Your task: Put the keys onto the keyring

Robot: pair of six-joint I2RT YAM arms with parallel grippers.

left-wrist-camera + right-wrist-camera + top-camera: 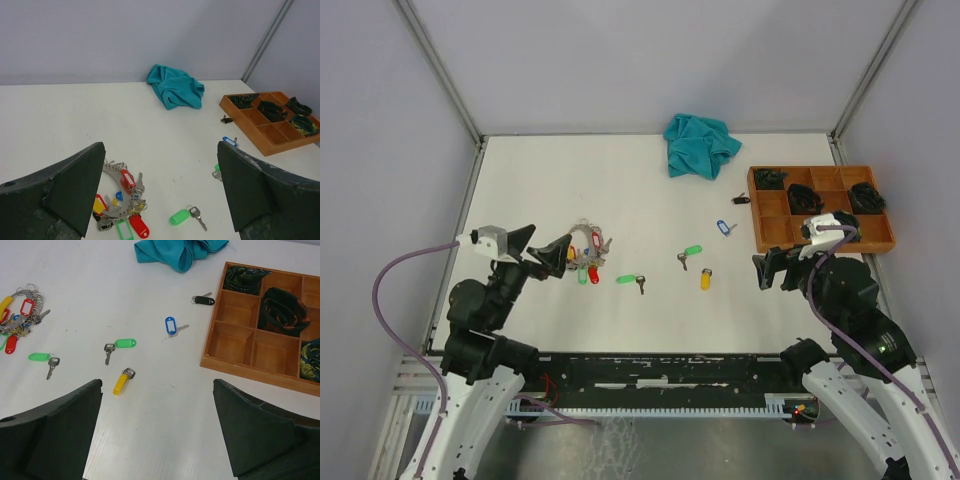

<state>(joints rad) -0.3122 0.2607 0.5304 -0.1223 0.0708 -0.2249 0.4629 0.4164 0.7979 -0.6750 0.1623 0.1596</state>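
Both tools are apart and carry nothing. The left tool point(542, 248) hangs over the left side of the worktop point(620, 180), just beside the keyring point(114, 173). The right tool point(772, 270) sits toward the right edge, in front of the wooden tray point(240, 372). The keyring lies left of the middle, with several tagged keys bunched on it.

5 loose keys are spread between it and the tray:
- a green-tagged key point(39, 357)
- a second green-tagged key point(125, 343)
- a yellow-tagged key point(120, 383)
- a blue-tagged key point(170, 325)
- a black-tagged key point(204, 300)

The risk, as I judge it, is that these keys lie flat. A pinch may skid them or catch only the plastic tag, leaving the key swinging. At the ring, fingers could close on the tangle of tags instead of the wire and drag the whole bunch.

I cannot make out where the ring opens or how many keys it carries. The left finger point(65, 190) covers part of the bunch in the left wrist view. The tray's dark contents are unclear.
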